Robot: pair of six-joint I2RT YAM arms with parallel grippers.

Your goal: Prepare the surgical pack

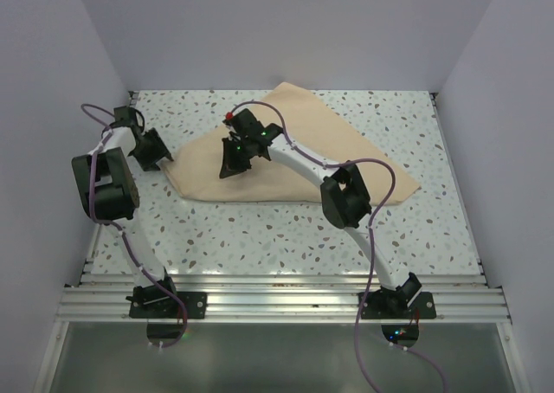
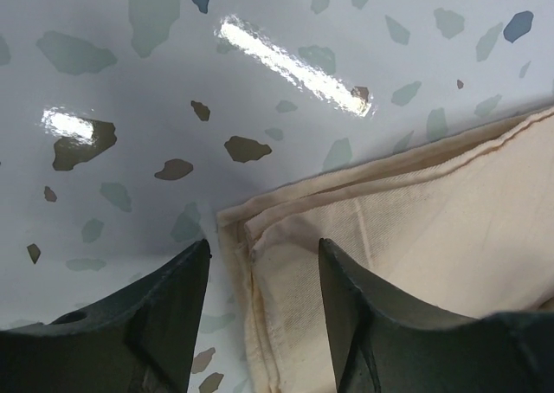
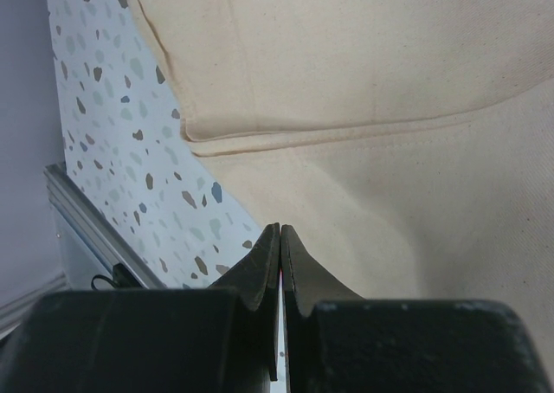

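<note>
Of the surgical pack, only the big beige cloth (image 1: 329,151) shows, lying folded on the speckled table, its layered left corner (image 2: 260,237) pointing at the left arm. My left gripper (image 1: 154,159) hovers over that corner. In the left wrist view the left gripper (image 2: 264,254) is open, its fingers (image 2: 173,315) straddling the corner's hemmed edges without pinching them. My right gripper (image 1: 232,170) hangs above the cloth's left half. In the right wrist view the right gripper (image 3: 280,230) is shut with nothing in it, and a folded edge of the cloth (image 3: 260,133) lies beyond its tips.
The terrazzo table (image 1: 260,228) is boxed in by pale walls on the left, right and back. An aluminium rail (image 1: 286,293) carrying both arm bases runs along the near edge. A metal strip (image 3: 86,228) borders the table in the right wrist view.
</note>
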